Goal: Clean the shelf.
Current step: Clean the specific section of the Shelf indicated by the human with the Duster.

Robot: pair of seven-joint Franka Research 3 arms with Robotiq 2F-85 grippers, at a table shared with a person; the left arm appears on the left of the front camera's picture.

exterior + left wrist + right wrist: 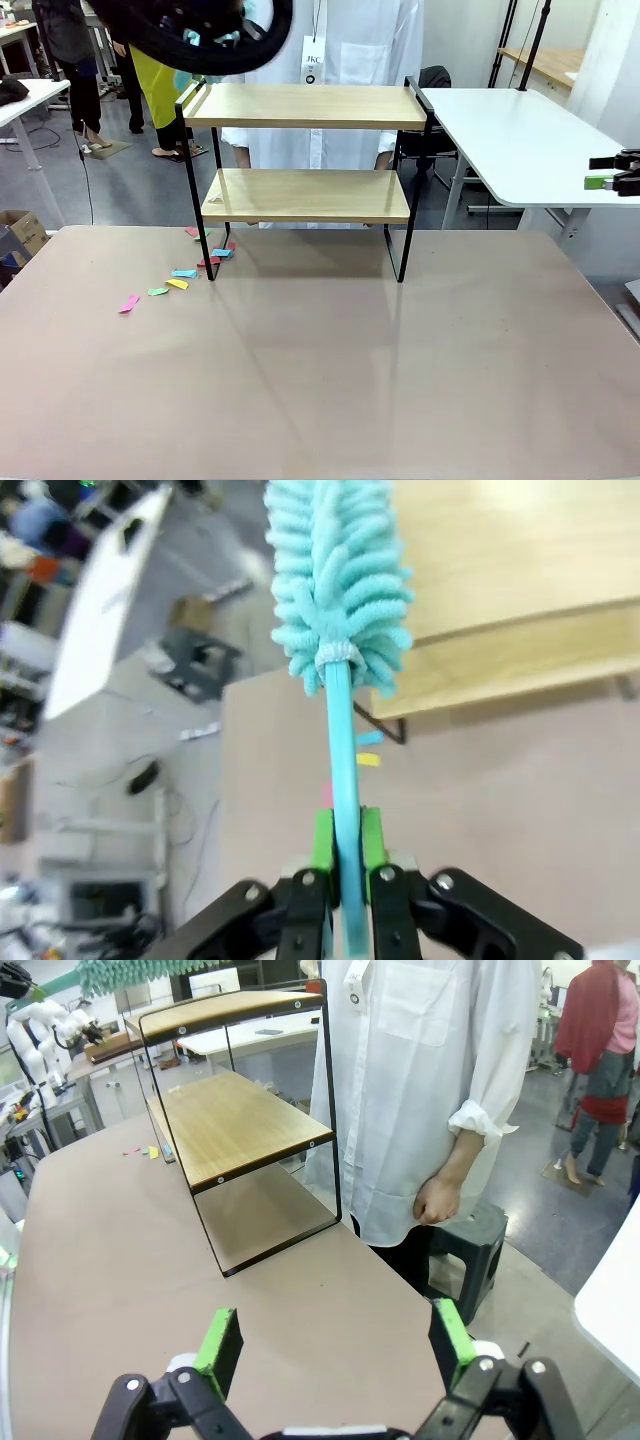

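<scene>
The left fingers (322, 838), clenched on a fluffy teal duster (340, 590), hover seemingly at the left end of the two-tier light-wood, black-framed shelf (305, 195), stretched left-right at the far middle of the beige surface (320, 380); the released right fingers (220, 1350) sit farther off.

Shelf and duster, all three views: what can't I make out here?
- Front view: the shelf boards are seen from above, so their undersides are hidden. A dark blurred shape, cut off by the top edge, is the left gripper.
- Left wrist view: the duster tip runs off the top edge, and the shelf behind it is blurred.
- Front view: the paper scraps are too small to read.
</scene>
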